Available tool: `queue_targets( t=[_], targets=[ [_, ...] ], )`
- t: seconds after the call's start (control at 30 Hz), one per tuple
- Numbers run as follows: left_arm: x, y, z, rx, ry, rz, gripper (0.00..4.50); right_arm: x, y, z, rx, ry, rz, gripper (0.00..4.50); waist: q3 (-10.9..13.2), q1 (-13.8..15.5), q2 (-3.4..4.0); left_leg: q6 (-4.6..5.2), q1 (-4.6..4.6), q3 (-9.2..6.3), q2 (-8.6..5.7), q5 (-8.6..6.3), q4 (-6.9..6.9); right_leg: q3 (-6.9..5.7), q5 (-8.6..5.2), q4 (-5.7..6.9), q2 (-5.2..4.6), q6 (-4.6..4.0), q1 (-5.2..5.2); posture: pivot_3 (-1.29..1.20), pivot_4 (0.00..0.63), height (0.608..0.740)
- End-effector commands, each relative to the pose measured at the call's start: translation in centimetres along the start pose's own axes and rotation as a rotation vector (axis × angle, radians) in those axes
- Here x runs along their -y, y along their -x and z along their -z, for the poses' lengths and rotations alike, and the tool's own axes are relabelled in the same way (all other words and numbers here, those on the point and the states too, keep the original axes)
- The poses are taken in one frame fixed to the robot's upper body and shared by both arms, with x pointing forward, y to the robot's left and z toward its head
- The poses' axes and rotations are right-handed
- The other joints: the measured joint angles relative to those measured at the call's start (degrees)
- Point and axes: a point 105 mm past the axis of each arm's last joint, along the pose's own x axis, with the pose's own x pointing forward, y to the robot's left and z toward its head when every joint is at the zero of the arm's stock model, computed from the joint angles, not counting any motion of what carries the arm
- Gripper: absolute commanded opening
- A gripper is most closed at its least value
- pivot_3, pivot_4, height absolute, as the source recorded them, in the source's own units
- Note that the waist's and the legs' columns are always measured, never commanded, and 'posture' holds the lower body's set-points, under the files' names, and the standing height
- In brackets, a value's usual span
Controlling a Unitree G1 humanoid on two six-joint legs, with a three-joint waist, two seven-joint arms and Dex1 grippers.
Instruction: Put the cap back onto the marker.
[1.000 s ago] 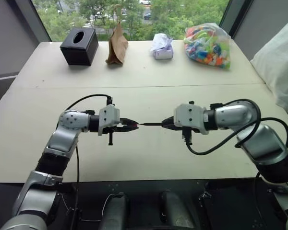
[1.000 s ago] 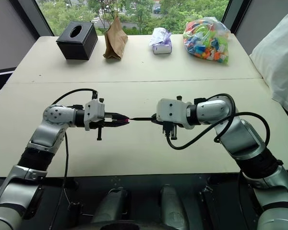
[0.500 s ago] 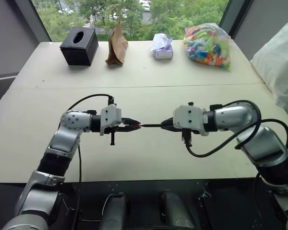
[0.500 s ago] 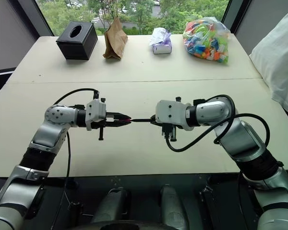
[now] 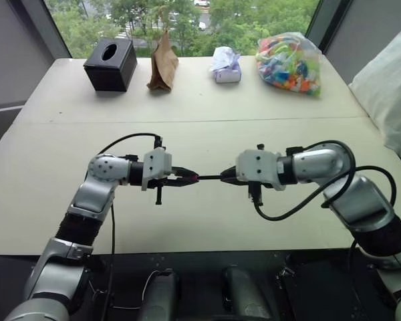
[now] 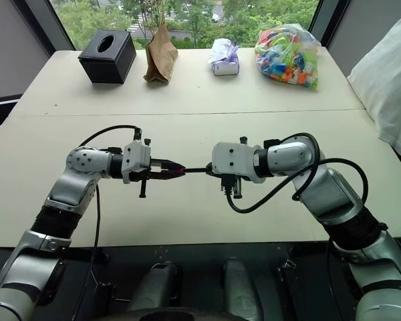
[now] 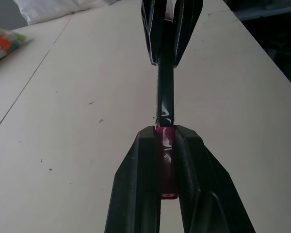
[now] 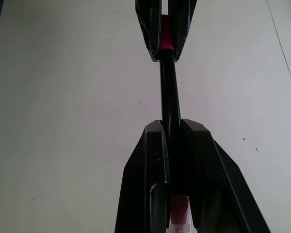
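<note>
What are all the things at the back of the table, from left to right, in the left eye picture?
Black tissue box → brown paper bag → small pack with white tissue sticking out → clear bag of colourful pieces.

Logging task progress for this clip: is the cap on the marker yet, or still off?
On, or nearly so: in the left wrist view the marker runs straight into the cap with no gap. Whether it is fully seated, cannot tell.
</note>
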Motion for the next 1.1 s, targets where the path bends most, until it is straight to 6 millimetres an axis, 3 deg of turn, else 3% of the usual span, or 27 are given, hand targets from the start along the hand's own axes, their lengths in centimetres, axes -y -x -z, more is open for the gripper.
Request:
queue_targets(
  t=[0.03, 0.6, 1.1],
  targets=[
    [-0.2, -0.7, -1.3, 0.036, -0.048, 0.022, 0.00, 0.0, -0.6, -2.0, 0.055, 0.102, -0.016, 0.02, 0.00, 0.00, 0.00, 0.00, 0.00, 0.00, 0.00, 0.00, 0.00, 0.00, 0.00, 0.00, 0.00, 0.00, 0.00, 0.00, 0.150, 0.740],
    [-1.6, -1.4, -1.7, 0.039, -0.066, -0.053, 0.00, -0.2, -3.8, -3.3, 0.098, 0.170, -0.069, 0.02, 0.00, -0.04, 0.00, 0.00, 0.00, 0.00, -0.01, 0.00, 0.01, 0.00, 0.00, 0.03, 0.00, 0.00, -0.01, 0.00, 0.150, 0.740],
    [-1.4, -1.9, -2.7, 0.063, -0.128, -0.019, 0.00, -0.7, -4.9, -4.3, 0.142, 0.193, -0.129, 0.02, 0.00, -0.04, 0.00, 0.00, 0.00, 0.00, -0.01, 0.00, 0.01, 0.00, 0.00, 0.06, 0.01, 0.00, -0.01, 0.00, 0.150, 0.740]
  ],
)
